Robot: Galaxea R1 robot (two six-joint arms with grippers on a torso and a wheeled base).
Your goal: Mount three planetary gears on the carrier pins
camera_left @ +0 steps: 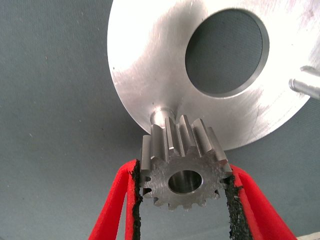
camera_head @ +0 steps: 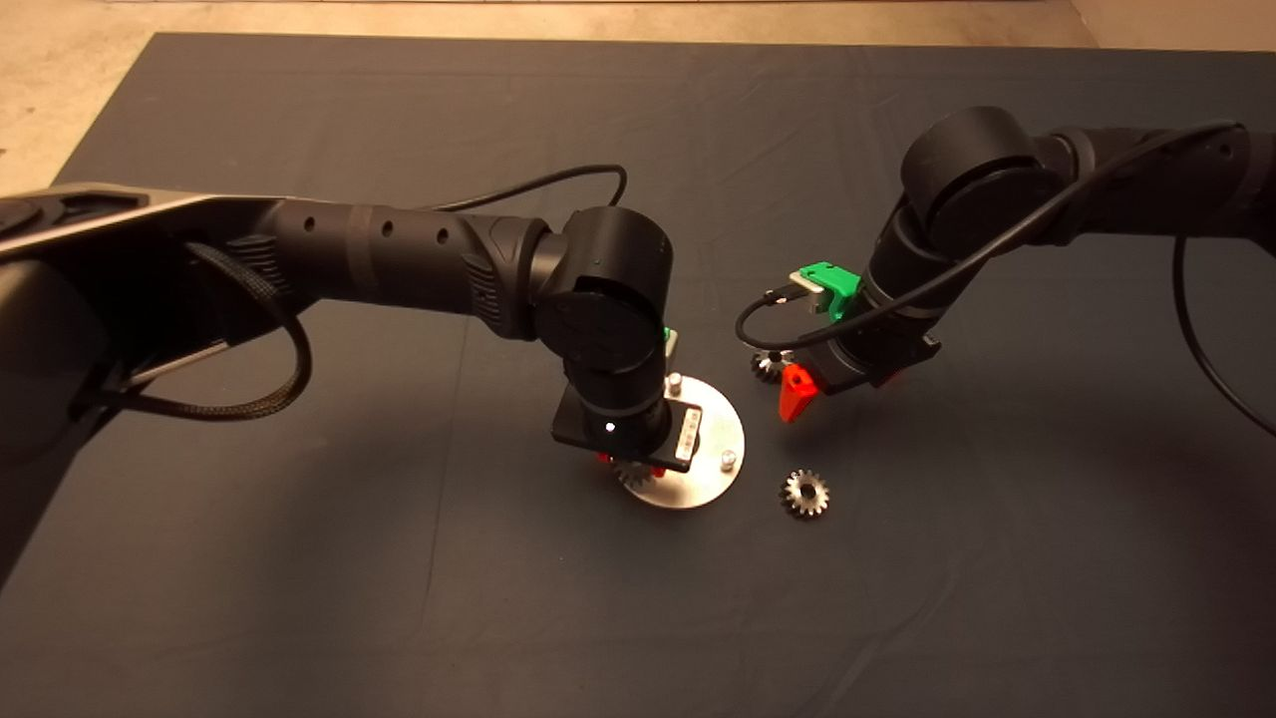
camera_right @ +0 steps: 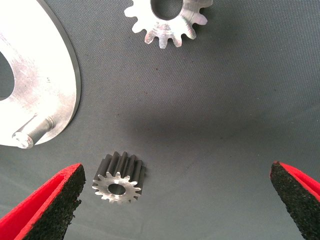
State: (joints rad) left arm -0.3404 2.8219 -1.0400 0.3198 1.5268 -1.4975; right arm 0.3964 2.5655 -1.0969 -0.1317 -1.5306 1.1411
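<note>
Fingers point(camera_left: 131, 200) of your left gripper point(camera_left: 182, 200) clamp one planetary gear point(camera_left: 184, 167) by its toothed rim, black pads pressed on either side, its centre hole facing the wrist camera. That held gear sits just in front of one carrier pin point(camera_left: 161, 116), which stands at the edge of the silver disc point(camera_left: 150, 65); whether gear and pin touch cannot be told. A second pin point(camera_left: 305, 86) shows across the disc's large centre hole. In the head view your left gripper point(camera_head: 630, 465) hangs over the 7 o'clock edge of the disc point(camera_head: 713, 469), which lies on the dark mat point(camera_head: 399, 598) of the desk, with two bare pins at 12 o'clock point(camera_head: 674, 381) and 3 o'clock point(camera_head: 729, 459) of it. Your right gripper point(camera_right: 175, 200) holds its fingers point(camera_right: 50, 205) wide, gripping nothing, low over a second gear point(camera_right: 119, 177) that lies flat on the mat, close to one pad and apart from it. In the head view this gear point(camera_head: 766, 365) lies at 1 o'clock of the disc, partly hidden beneath your right gripper point(camera_head: 797, 389). The third gear point(camera_head: 805, 493) rests flat on the mat at 4 o'clock of the disc, near its rim and untouched.
</note>
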